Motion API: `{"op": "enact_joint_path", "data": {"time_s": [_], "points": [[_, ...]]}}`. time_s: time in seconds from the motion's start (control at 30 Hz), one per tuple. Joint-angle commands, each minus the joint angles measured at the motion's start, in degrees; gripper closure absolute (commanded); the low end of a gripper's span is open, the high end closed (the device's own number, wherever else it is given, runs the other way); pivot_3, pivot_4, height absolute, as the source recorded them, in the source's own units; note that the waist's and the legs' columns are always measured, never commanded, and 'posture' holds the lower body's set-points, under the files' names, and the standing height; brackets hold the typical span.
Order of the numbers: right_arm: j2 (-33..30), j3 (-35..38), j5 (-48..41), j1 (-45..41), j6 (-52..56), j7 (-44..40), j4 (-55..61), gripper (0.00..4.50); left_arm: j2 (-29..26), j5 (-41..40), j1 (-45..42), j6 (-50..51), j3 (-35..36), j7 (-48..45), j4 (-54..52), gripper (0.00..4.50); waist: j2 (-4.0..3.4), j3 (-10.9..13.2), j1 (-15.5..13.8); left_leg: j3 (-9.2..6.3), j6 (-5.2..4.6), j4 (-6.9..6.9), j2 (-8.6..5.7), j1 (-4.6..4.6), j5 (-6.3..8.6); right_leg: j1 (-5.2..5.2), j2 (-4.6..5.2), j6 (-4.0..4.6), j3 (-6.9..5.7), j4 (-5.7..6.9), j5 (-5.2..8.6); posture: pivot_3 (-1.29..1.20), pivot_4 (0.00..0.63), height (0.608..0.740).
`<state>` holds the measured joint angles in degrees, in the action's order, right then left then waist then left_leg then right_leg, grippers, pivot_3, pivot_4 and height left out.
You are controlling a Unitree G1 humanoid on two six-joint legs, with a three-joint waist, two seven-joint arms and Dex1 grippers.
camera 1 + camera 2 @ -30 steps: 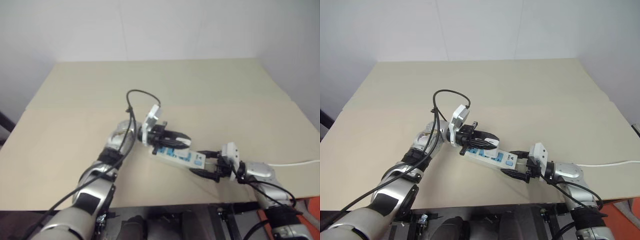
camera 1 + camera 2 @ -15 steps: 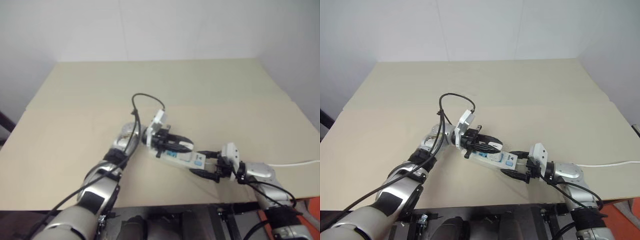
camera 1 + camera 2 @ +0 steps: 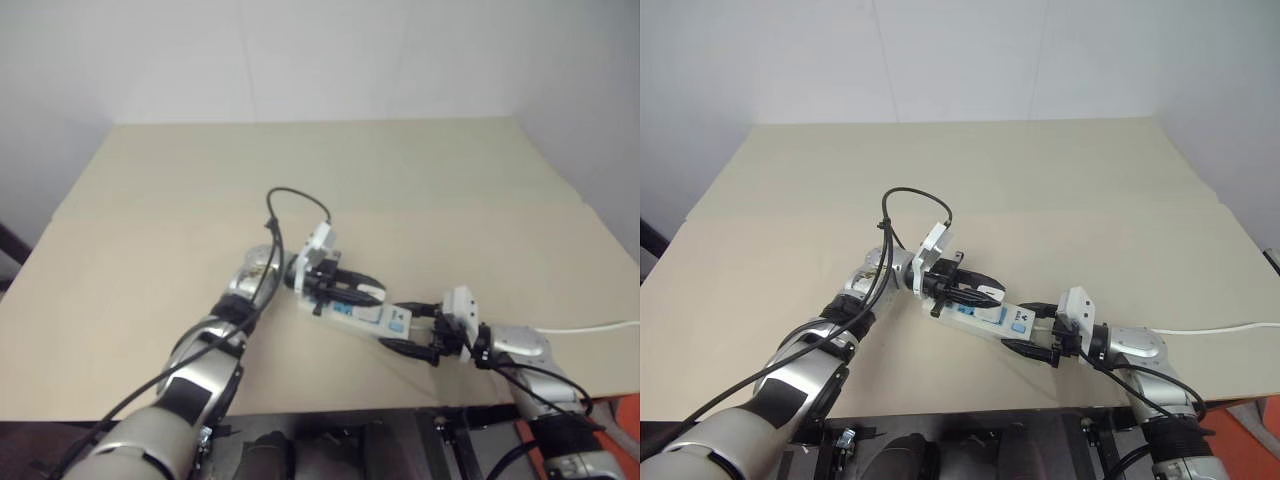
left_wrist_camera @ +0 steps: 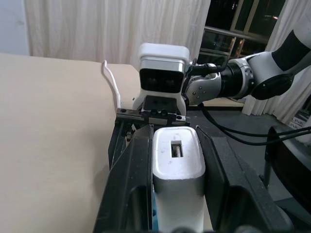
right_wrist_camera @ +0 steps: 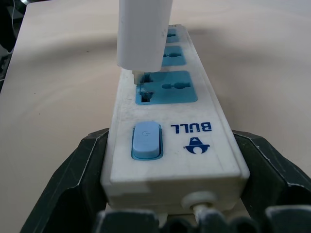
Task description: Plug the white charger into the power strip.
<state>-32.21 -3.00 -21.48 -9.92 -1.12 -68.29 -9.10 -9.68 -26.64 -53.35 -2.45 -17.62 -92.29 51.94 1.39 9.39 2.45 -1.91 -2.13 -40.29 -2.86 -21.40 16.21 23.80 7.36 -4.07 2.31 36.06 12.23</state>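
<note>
Small white rounded plastic charger block (image 4: 178,166) clamped between the left gripper's (image 4: 176,160) two black fingers, its prongs just above the blue socket face nearest the switch. Long white plastic power strip (image 5: 171,126) lies on the beige table (image 3: 1060,190), its cord end gripped between the right gripper's (image 5: 175,170) spread fingers.

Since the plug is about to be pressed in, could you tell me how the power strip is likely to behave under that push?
The power strip, a rigid bar lying flat on the table, probably won't flex or tip. It might slide on the smooth top, though the right gripper straddles its end.
</note>
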Motion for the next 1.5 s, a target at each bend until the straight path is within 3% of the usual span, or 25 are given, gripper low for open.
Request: {"op": "enact_joint_path", "data": {"time_s": [0.03, 0.63, 1.07, 1.5], "points": [[0.25, -2.90, 2.20, 1.69, 0.93, -0.75, 0.15, 1.08, 0.49, 0.28, -1.24, -0.85, 0.40, -0.21, 0.69, 3.47, 0.00, 0.00, -0.01, 0.00, 0.00, 0.00, 0.00, 0.01, 0.00, 0.00, 0.00, 0.00, 0.00, 0.00, 0.00, 0.00, 0.150, 0.740], [0.32, -3.05, 2.25, 2.35, 1.30, 0.09, 1.18, 1.08, 2.15, -0.12, -1.29, -2.82, 0.04, -0.21, 3.60, 3.47, 0.01, 0.00, -0.02, -0.04, -0.04, 0.11, 0.03, 0.25, 0.03, -0.34, -0.01, -0.02, -0.06, -0.20, 0.01, 0.00, 0.150, 0.740], [-0.07, -3.02, 2.06, 2.62, 1.74, 0.16, 1.96, 1.08, 0.38, 1.45, -0.85, -8.06, -6.91, -0.21, 5.74, 3.47, 0.02, 0.00, -0.04, -0.06, -0.05, 0.22, 0.05, 0.34, 0.03, -0.46, -0.02, -0.02, -0.08, -0.32, 0.01, 0.00, 0.150, 0.740], [-0.16, -2.97, 2.33, 2.60, 1.72, 0.23, 2.15, 1.08, -0.32, 2.97, -0.07, -9.62, -8.97, -0.21, 10.29, 3.47, 0.03, -0.02, -0.06, -0.08, -0.06, 0.23, 0.06, 0.46, 0.04, -0.61, -0.03, -0.04, -0.10, -0.34, 0.02, 0.00, 0.150, 0.740]]}}
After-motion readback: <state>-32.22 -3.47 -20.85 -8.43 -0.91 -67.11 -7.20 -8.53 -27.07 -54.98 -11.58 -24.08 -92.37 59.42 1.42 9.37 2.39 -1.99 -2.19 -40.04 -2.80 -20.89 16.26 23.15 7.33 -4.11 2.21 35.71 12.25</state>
